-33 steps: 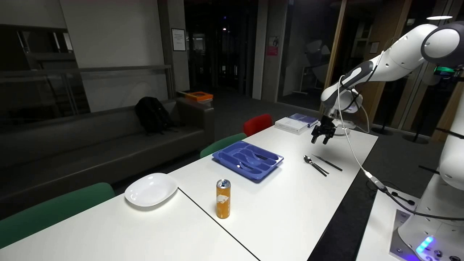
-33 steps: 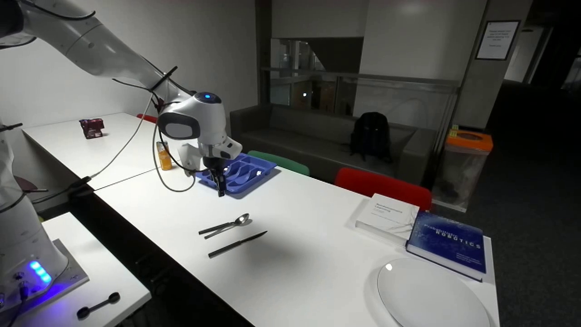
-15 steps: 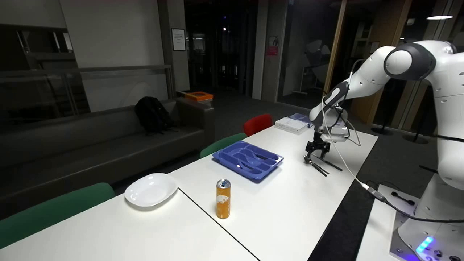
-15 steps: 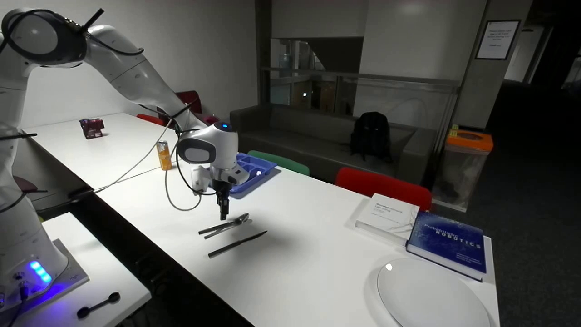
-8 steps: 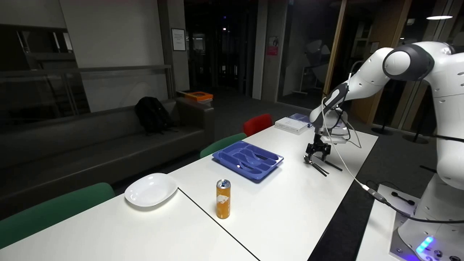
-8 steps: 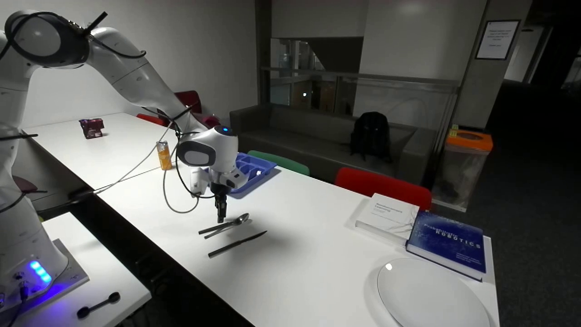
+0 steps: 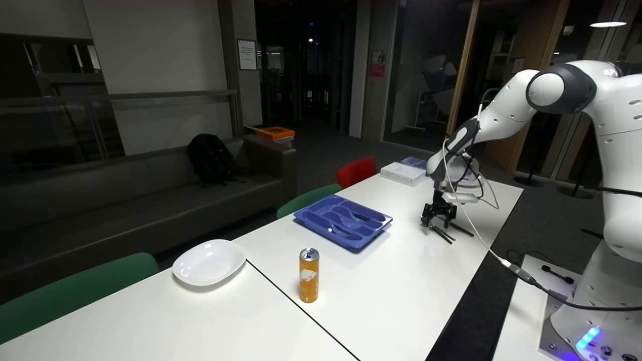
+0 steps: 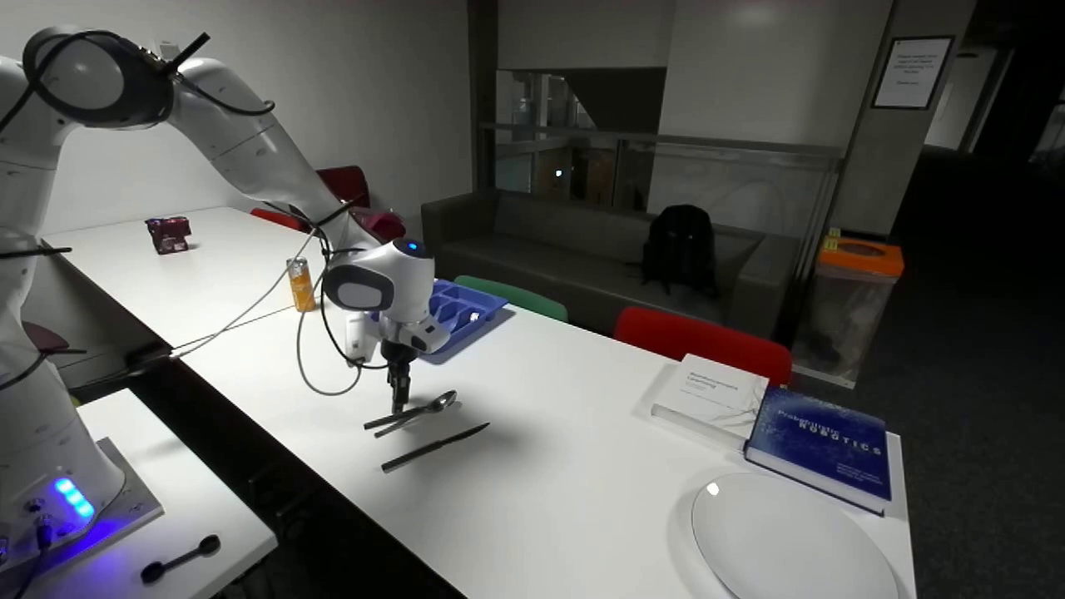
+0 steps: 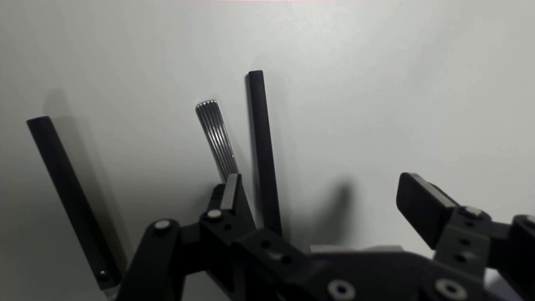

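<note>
Wrist view: end effector (image 9: 320,186), jaws apart, partly hides a ribbed strip (image 9: 216,136) and adjacent black handle (image 9: 264,146).

In an exterior view, the blue book (image 8: 819,445) at the right end of the table (image 8: 566,507) reads "Probabilistic ROBOTICS", with smaller lines at its near right corner too faint to make out. The white book (image 8: 711,398) just left of it reads "Reinforcement Learning", slightly blurred. The framed notice (image 8: 912,73) at the far right carries print too small to read. In both exterior views, markings on the orange can (image 7: 309,282) are illegible.
</note>
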